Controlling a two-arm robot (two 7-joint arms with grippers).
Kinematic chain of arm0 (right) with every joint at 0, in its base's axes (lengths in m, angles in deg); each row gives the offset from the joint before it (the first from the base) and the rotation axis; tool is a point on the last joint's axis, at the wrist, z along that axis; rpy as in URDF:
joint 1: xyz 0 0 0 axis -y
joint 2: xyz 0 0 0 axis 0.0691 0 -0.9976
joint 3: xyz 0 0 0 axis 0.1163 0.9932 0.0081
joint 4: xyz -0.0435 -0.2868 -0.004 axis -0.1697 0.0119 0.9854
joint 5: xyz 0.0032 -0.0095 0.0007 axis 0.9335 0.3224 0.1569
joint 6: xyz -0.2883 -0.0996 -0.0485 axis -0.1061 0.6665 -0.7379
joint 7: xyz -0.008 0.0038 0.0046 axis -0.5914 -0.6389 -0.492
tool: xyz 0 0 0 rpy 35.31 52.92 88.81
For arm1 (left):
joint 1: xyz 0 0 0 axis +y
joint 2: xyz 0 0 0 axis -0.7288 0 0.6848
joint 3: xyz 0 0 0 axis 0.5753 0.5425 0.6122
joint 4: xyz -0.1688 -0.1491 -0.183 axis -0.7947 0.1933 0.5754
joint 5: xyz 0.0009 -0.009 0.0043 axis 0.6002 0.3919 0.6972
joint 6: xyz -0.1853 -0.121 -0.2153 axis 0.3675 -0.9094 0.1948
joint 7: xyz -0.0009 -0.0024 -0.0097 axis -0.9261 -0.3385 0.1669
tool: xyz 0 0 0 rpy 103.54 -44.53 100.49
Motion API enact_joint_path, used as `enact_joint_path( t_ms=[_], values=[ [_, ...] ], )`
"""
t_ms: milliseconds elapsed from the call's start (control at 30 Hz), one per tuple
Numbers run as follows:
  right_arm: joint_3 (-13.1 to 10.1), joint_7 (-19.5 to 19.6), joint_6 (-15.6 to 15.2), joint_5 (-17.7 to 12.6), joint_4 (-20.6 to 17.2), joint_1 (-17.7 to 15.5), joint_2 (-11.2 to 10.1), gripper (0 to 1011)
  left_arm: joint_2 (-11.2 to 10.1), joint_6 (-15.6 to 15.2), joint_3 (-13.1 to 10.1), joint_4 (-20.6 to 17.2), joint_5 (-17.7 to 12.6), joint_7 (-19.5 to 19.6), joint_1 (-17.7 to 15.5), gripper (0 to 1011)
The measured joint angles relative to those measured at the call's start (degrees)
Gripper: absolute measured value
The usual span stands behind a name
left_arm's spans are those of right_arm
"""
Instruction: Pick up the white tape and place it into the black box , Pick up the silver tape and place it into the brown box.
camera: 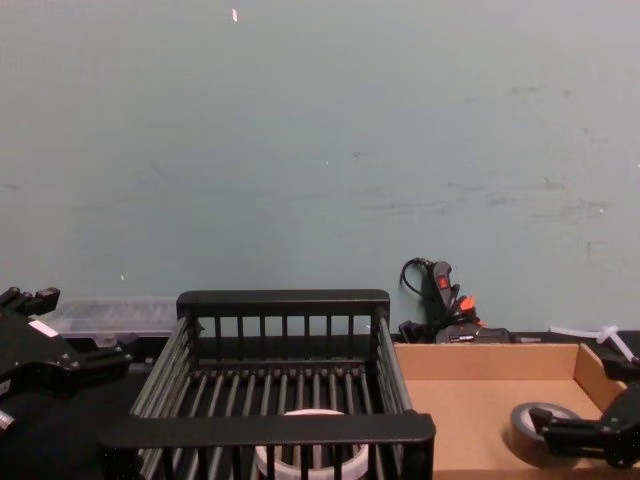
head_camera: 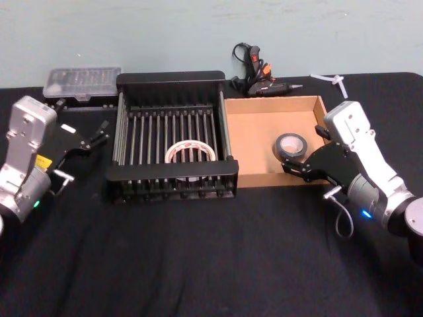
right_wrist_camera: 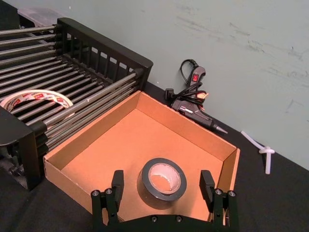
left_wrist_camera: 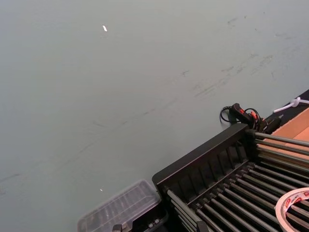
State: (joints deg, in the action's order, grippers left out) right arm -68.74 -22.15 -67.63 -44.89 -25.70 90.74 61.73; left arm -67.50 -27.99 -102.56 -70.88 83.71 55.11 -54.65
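Black slats of the black box (head_camera: 173, 79) cradle the white tape (head_camera: 191, 152) in the head view, while the silver tape (head_camera: 290, 146) lies flat in the brown box (head_camera: 264, 125), at ten o'clock from the open right gripper (head_camera: 316, 150); the left gripper (head_camera: 84, 135) idles open at nine o'clock. Right wrist view: spread jaws flank the roll, core upward. Chest view: both tapes rest inside their boxes.

red print ringing the white tape (right_wrist_camera: 36, 99), perhaps lettering, too small to read
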Motion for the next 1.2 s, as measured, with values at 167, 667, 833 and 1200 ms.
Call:
enact_joint_path(
  t_ms=[167,667,833,1200],
  values=[
    [-0.22,-0.03,0.0,0.5,0.16,0.0,0.38,1000,0.0,0.0,0.0,0.0,0.0,0.0,0.0,1001],
    [-0.12,-0.1,-0.05,0.41,0.16,0.03,0.25,1000,0.0,0.0,0.0,0.0,0.0,0.0,0.0,1001],
    [-0.09,-0.13,-0.07,0.34,0.14,0.03,0.22,1000,0.0,0.0,0.0,0.0,0.0,0.0,0.0,1001],
    [-0.06,-0.16,-0.1,0.27,0.11,0.03,0.19,1000,0.0,0.0,0.0,0.0,0.0,0.0,0.0,1001]
  ],
)
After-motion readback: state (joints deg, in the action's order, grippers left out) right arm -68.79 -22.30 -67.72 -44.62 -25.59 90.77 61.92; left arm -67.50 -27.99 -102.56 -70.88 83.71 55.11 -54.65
